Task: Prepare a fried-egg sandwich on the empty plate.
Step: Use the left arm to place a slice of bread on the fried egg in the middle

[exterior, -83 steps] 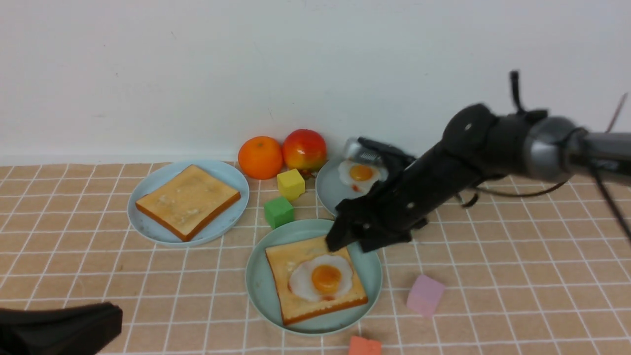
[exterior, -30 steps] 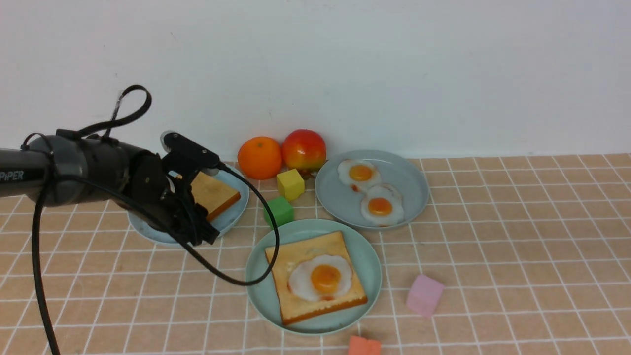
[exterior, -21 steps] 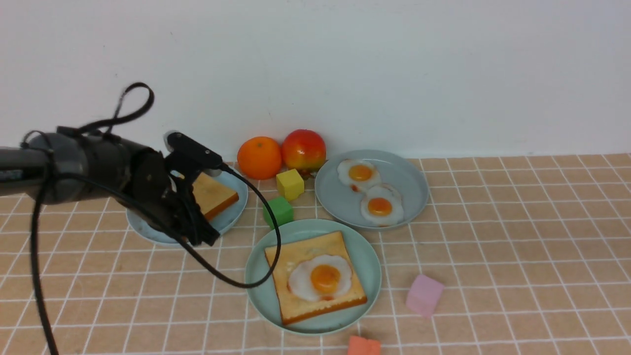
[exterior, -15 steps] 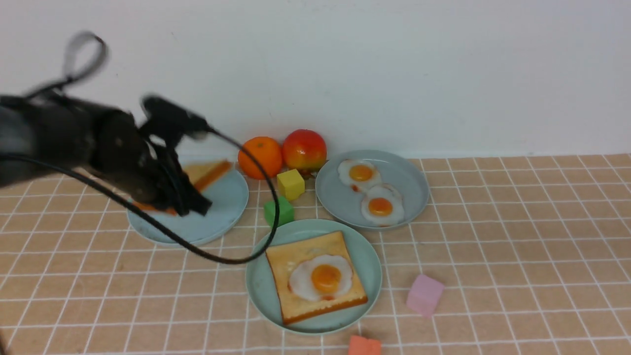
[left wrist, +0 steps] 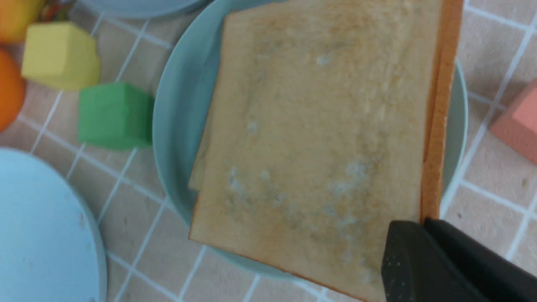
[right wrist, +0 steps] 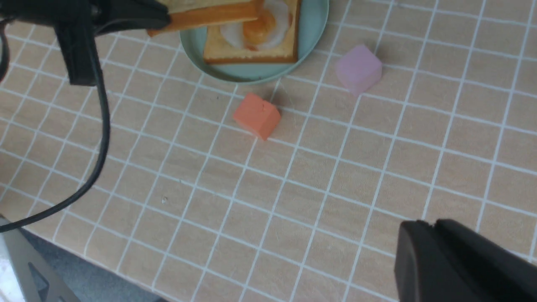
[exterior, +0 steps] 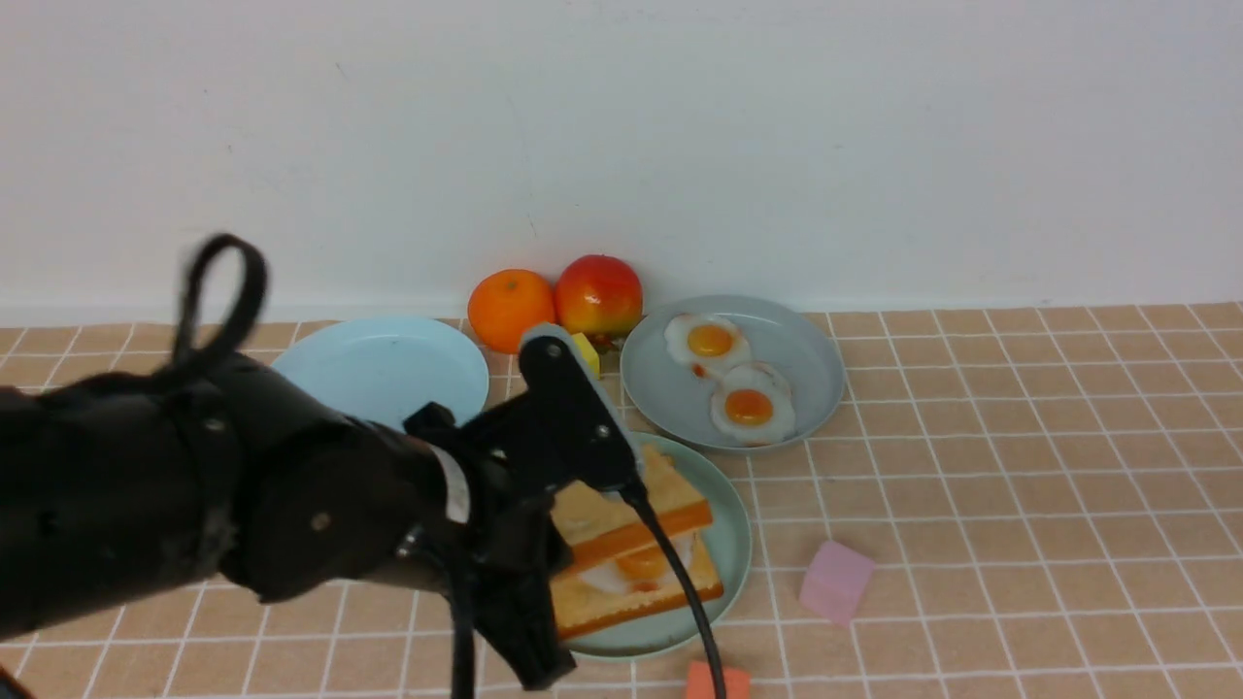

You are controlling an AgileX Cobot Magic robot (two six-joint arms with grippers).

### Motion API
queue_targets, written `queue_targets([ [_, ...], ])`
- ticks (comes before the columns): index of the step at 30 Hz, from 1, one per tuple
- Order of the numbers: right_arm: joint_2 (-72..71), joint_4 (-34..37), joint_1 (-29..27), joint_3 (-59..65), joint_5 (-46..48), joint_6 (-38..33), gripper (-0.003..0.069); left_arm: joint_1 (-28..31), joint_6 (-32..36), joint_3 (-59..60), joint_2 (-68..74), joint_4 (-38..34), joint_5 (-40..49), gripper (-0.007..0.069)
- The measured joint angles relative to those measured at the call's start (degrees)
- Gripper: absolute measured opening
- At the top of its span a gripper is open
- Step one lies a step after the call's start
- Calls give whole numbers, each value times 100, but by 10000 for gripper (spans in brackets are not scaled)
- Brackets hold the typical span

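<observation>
Above the green plate (exterior: pixel 734 544), left arm (exterior: pixel 291 495) extends, jaws pinching toast (left wrist: pixel 319 138).

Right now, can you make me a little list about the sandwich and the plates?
Left pincer: shut on an edge of the top toast
Top toast: slanted, held over the egg
Egg: lying on the bottom toast
Mint-green plate: holds the bottom toast and egg
Grey-blue plate: two spare eggs
Pale blue plate: nothing showing on it
</observation>
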Motion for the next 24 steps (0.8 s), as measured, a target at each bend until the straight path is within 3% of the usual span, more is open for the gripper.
queue_targets([
  [8,0,101,0,0,57,-97,72,-16,416,0,455,49,-668,-3],
  [24,0,101,0,0,-166,-137,86,-16,583,0,914,37,-639,-3],
])
